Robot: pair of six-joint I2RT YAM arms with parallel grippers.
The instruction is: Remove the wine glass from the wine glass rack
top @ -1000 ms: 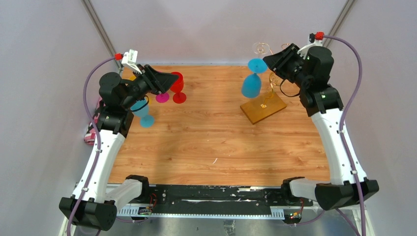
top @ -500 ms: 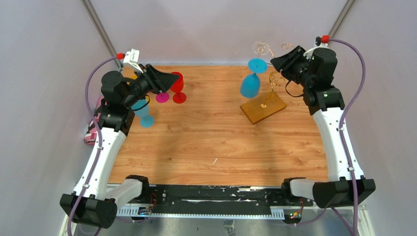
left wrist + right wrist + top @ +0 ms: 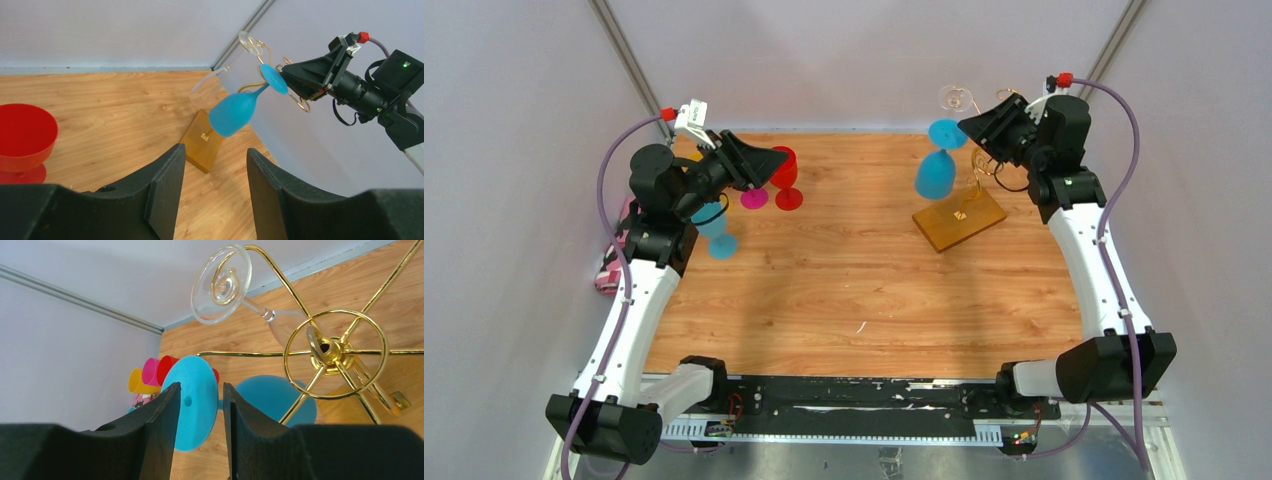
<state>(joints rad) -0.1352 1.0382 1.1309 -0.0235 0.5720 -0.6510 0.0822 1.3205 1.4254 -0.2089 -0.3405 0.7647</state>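
The wine glass rack [image 3: 959, 218] stands at the far right of the desk [image 3: 844, 290], its wooden base flat on the surface. The blue wine glass [image 3: 935, 172] hangs bowl-down from one of the rack's gold arms, on the side facing the left arm. A clear wine glass [image 3: 221, 284] hangs from a neighbouring arm, behind the blue one. The right claw [image 3: 200, 385] is level with the rack's top, fingers spread to either side of the blue glass's round foot; whether they touch it is unclear. Well away from the rack, the left claw [image 3: 215, 150] is spread and empty, just beside a red cup [image 3: 784, 165].
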